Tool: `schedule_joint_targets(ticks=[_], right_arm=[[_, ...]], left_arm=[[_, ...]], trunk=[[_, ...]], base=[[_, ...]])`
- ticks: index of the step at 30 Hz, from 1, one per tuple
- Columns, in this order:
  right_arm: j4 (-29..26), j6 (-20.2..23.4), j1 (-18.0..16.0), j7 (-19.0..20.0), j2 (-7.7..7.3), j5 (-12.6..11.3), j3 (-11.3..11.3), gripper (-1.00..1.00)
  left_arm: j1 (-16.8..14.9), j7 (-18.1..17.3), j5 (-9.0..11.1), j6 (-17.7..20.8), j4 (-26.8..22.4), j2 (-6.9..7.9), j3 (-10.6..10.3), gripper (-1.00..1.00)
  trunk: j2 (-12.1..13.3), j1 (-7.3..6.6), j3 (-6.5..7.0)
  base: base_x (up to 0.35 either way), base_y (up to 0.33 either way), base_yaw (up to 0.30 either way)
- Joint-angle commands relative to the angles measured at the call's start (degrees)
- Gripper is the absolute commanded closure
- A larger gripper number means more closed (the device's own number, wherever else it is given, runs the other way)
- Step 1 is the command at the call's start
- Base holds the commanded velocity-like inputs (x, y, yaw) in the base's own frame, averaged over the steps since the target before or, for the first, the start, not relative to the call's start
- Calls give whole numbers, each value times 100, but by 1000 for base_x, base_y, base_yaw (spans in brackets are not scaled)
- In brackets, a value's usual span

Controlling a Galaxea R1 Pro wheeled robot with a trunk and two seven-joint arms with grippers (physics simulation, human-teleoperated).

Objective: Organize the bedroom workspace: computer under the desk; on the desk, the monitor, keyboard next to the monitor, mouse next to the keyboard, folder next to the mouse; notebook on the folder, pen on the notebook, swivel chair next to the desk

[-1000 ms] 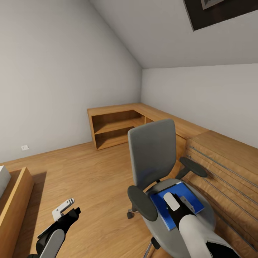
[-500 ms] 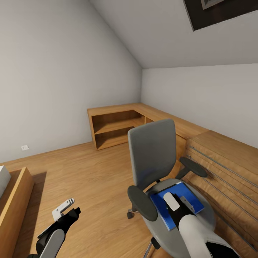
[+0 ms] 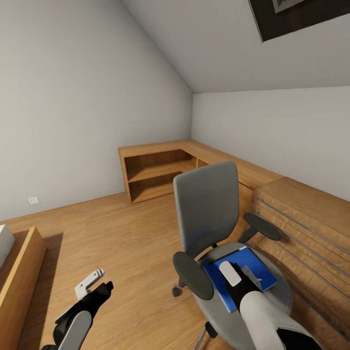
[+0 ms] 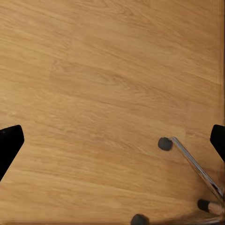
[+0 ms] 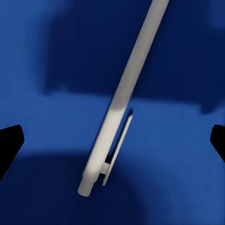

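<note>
The grey swivel chair stands on the wooden floor with the bright-blue folder flat on its seat. My right gripper hangs just above the folder, pointing down. In the right wrist view the white pen lies slanted on the folder, between the spread fingertips of the open right gripper. My left gripper is open, low over bare floor left of the chair. The left wrist view looks past that gripper at the chair's chrome leg and casters.
A low wooden shelf unit runs along the far wall into the corner. A light wooden chest with long bar handles stands close to the right of the chair. A wooden frame sits at the left edge.
Both arms have shifted very slightly: the left gripper a little to the right, the right wrist a little to the left over the folder. The chair and folder have not moved.
</note>
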Motion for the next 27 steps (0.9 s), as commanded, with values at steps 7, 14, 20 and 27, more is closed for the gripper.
schedule_joint_targets(ticks=[7,14,20,27], right_arm=[[-8,-34,-2,-26,35,-32,-3,-100],[-9,-35,-2,-27,42,-31,-4,-100],[-9,-37,-2,-30,42,-30,-4,-100],[-4,-45,-2,-43,46,-30,-4,-100]], left_arm=[[-4,45,27,10,-16,-85,-5,-100],[-4,45,24,11,-17,-91,-4,-100],[-4,45,22,10,-17,-91,-4,-100],[-4,45,20,9,-17,-91,-4,-100]], trunk=[[-3,0,-6],[-3,0,-6],[-3,0,-6],[-3,0,-6]], base=[[0,0,0],[0,0,0],[0,0,0],[0,0,1]])
